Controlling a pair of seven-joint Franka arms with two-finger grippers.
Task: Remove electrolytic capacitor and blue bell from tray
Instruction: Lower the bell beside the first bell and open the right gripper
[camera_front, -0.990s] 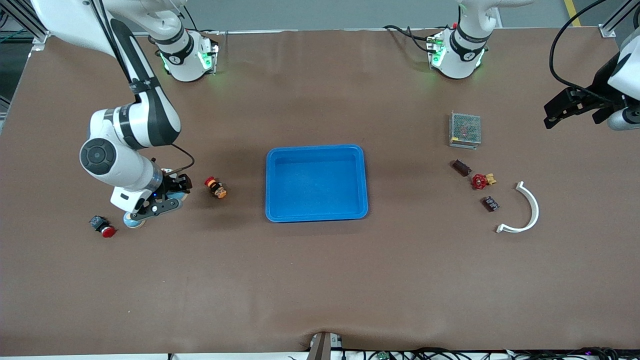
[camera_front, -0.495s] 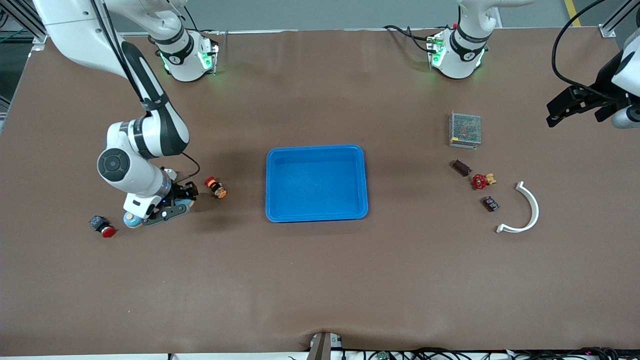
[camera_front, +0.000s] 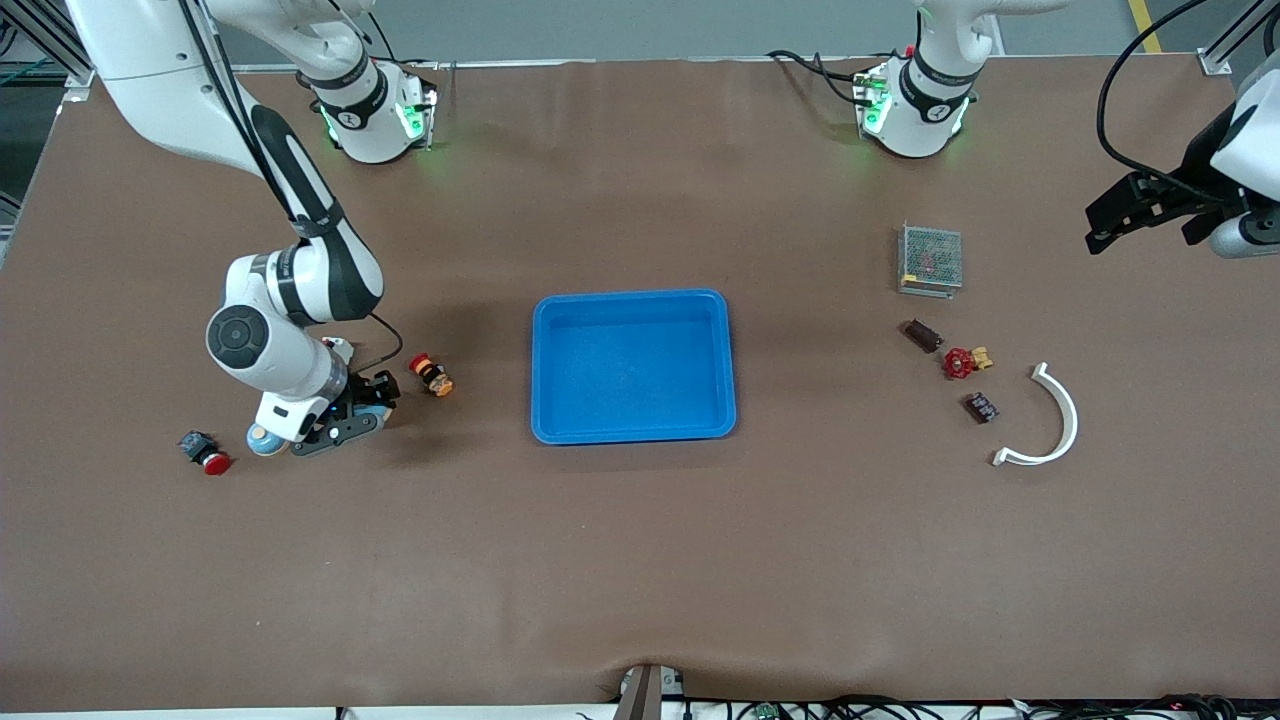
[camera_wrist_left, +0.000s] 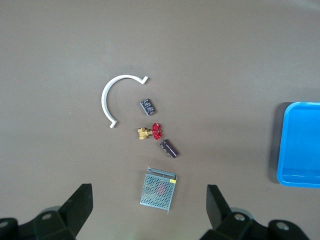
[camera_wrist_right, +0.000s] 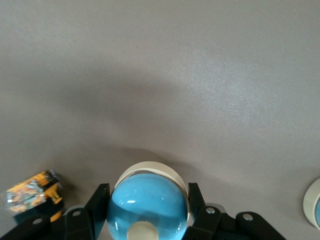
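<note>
My right gripper (camera_front: 366, 401) is shut on a blue domed bell (camera_wrist_right: 148, 206) with a cream base, low over the table between a second blue bell (camera_front: 262, 438) and an orange-and-red button (camera_front: 432, 376). The second bell shows at the edge of the right wrist view (camera_wrist_right: 315, 205). The capacitor (camera_front: 922, 334), a dark brown cylinder, lies on the table toward the left arm's end; it also shows in the left wrist view (camera_wrist_left: 169, 149). My left gripper (camera_front: 1100, 232) is open and empty, high over that end of the table (camera_wrist_left: 148, 202).
A blue tray (camera_front: 633, 432) sits mid-table. Near the capacitor lie a metal mesh box (camera_front: 930, 258), a red-handled brass valve (camera_front: 962, 361), a small dark block (camera_front: 981, 407) and a white curved piece (camera_front: 1050, 420). A black-and-red push button (camera_front: 204, 452) lies beside the second bell.
My right gripper has moved down toward the table with the bell in it. My left gripper has hardly moved.
</note>
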